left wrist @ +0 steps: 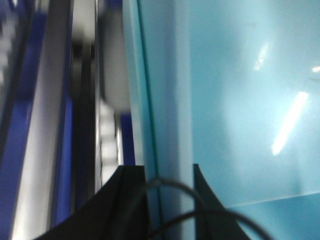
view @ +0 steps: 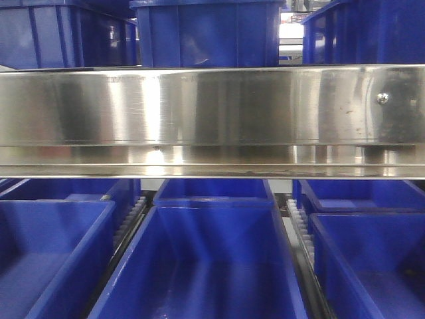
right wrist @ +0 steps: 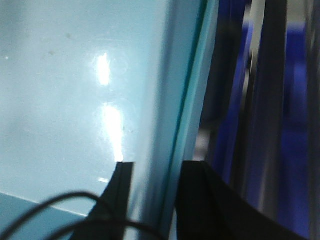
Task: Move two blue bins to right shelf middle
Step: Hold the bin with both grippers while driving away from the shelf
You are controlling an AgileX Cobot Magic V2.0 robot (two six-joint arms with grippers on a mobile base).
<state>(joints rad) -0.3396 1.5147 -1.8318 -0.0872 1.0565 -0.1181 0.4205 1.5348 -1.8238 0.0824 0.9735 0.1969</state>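
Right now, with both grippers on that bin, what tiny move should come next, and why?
Probably a small, level lift with both arms together. The left gripper and right gripper each straddle a wall of the bin, apparently clamped on it, so uneven motion could twist it. The steel shelf rail sits close ahead, so rising slowly seems wise.

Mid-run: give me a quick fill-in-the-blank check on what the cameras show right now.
1. In the front view, the bins above and below the steel shelf rail are all ___ in colour.
2. The left end effector clamps the wall of a bin: one finger sits inside the bin, the other ___ it.
3. The right end effector clamps a wall likewise, so ___ end effectors have a grip.

Missing words: blue; outside; both.
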